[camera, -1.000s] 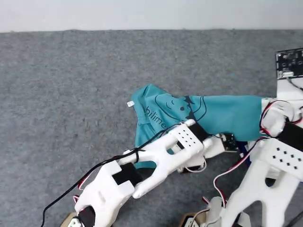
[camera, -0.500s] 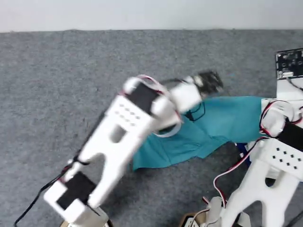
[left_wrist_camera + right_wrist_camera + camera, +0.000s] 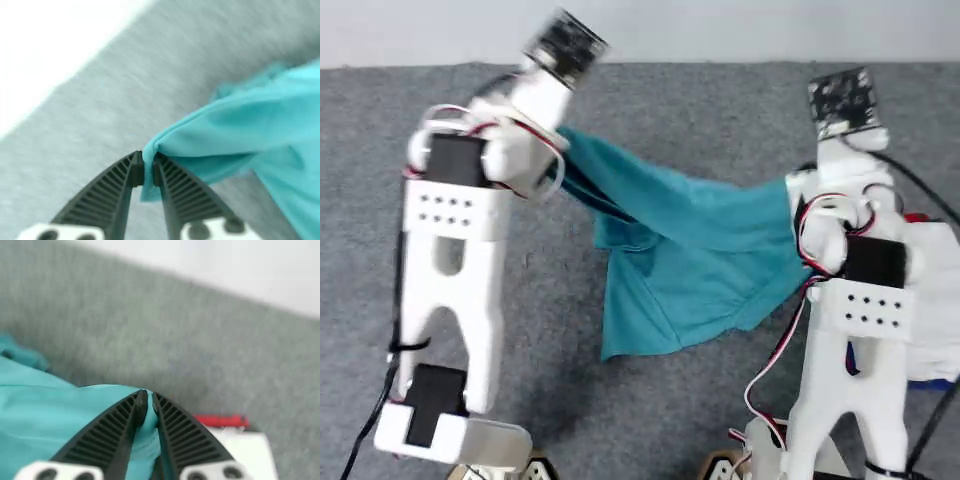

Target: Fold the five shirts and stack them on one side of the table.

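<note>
Two pinches hold the teal shirt (image 3: pixel 690 250) off the table (image 3: pixel 720 110). The left jaws are pressed together on a bunched fold of it near ten o'clock, and the right jaws are clamped on its far edge near three o'clock. Between them the upper edge runs fairly taut. The rest sags toward six o'clock, with a lower corner trailing onto the table.

We judge the step in hand to be spreading the shirt flat for folding. To do it well, we keep both pinches level and draw them apart evenly until the top edge is straight. Then we lower them together, so the hanging part lays out smooth rather than heaped.

The left jaws grip a gathered bunch, not a clean corner, so a twist may remain. We also set the shirt down away from the folded pile (image 3: pixel 935 300) at four o'clock.
</note>
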`<state>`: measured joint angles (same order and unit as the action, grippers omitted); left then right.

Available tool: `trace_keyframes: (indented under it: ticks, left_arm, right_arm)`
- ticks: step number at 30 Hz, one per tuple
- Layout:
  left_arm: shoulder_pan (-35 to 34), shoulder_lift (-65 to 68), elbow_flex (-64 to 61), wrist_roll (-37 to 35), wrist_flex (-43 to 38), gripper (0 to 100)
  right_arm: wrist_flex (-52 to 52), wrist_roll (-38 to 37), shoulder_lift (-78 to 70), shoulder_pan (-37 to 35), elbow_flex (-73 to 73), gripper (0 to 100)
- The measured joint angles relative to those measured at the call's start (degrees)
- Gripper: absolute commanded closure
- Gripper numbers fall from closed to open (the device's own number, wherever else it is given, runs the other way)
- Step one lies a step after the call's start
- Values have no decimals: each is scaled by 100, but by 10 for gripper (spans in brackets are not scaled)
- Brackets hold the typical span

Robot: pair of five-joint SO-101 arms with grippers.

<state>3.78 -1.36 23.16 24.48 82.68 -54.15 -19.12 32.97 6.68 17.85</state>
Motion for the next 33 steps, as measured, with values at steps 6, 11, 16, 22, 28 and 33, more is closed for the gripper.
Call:
trace_keyframes:
  ticks: [6, 11, 16, 22, 28, 33]
  left_arm:
    - [-334, -334, 1275, 18, -457, 986]
    - [-299, -633, 2110, 18, -237, 986]
    - [-325, -1204, 2699, 18, 193, 986]
    - [-334, -2048, 2822, 18, 774, 986]
    - [-325, -2954, 2831, 18, 1257, 986]
    - [-360, -3516, 2875, 18, 1310, 986]
  right_arm:
    - [-105, 413, 0, 0, -1829, 989]
    - [-422, 501, 9, 0, -3095, 989]
    - [-1143, 501, 9, 0, -4220, 989]
    - [-2075, 501, 26, 0, -5354, 989]
    - [-3156, 501, 35, 0, -6593, 989]
    - [-3763, 501, 149, -9, -7886, 989]
